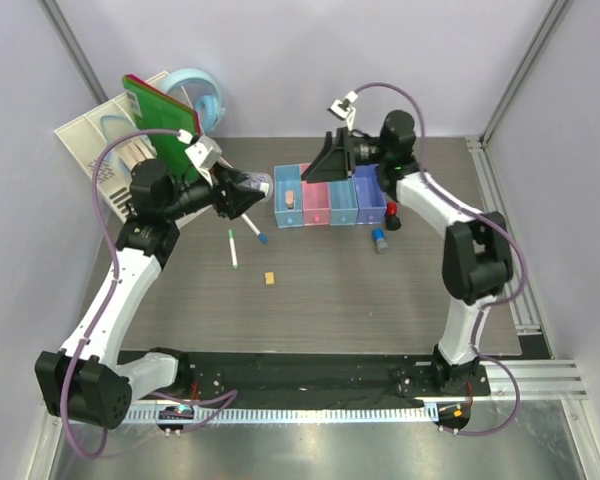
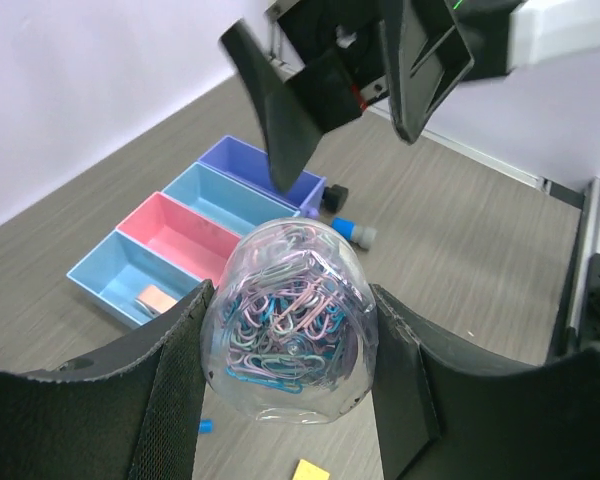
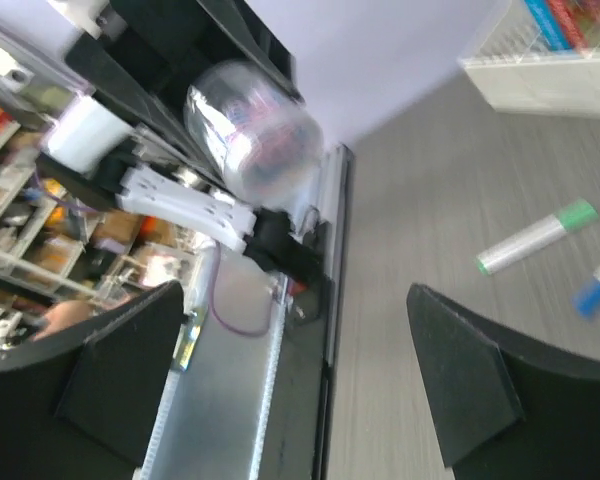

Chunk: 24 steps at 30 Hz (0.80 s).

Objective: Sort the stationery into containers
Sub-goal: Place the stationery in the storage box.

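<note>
Clear jar of paper clips (image 2: 290,300): clamped between the two fingers of the left end effector (image 1: 242,192), one pad on each side of the jar wall. The clips inside are a pink, blue and silver tangle. The jar is held just off the light-blue end of the row of bins (image 1: 330,212) and looks clear of the tabletop (image 1: 320,300).

Row of bins, four joined, in order light blue, pink, blue, violet-blue. A pink eraser (image 1: 291,196) lies inside the light-blue bin.

Right end effector (image 1: 328,165): jaws spread wide with nothing between them. It hangs above the far edge of the row, about over the pink and blue bins, well apart from every loose item.

Loose on the tabletop:
- Green-capped pen (image 1: 232,247) and blue-capped pen (image 1: 255,230): on the near side of the row's light-blue end, close together, not touching.
- Orange block (image 1: 269,279): further out from the row on the same near side, past the pens.
- Red-and-black cylinder (image 1: 391,217): just beside the violet-blue end of the row.
- Blue-grey cylinder (image 1: 380,240): near that same end, on the near side of the red-and-black one.

Beyond the light-blue end of the row, toward the far corner: white slotted organizer (image 1: 95,140), with a green book (image 1: 158,108) leaning on it and a pair of light-blue headphones behind.
</note>
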Tool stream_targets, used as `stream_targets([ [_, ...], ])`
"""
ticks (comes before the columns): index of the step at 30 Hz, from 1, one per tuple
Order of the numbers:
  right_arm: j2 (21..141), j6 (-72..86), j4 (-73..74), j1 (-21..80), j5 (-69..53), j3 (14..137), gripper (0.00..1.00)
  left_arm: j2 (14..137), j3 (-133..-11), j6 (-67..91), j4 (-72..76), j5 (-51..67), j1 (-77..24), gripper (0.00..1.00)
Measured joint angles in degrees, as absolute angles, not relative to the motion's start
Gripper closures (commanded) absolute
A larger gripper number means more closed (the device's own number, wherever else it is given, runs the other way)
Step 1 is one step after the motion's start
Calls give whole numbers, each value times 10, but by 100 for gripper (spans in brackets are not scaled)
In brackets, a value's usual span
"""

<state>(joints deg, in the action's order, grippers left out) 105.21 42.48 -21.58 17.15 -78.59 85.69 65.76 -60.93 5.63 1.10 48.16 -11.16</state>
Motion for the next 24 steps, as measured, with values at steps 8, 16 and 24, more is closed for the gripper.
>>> stream_targets([
  [8,1250,990,-650,239,-781,966,0,637,-556,77,53,451,-128,100],
  [16,1270,1109,-726,263,-772,987,0,618,-542,110,99,475,-130,100],
  [24,1269,1130,-739,286,-757,975,10,617,-526,135,163,486,-130,100],
])
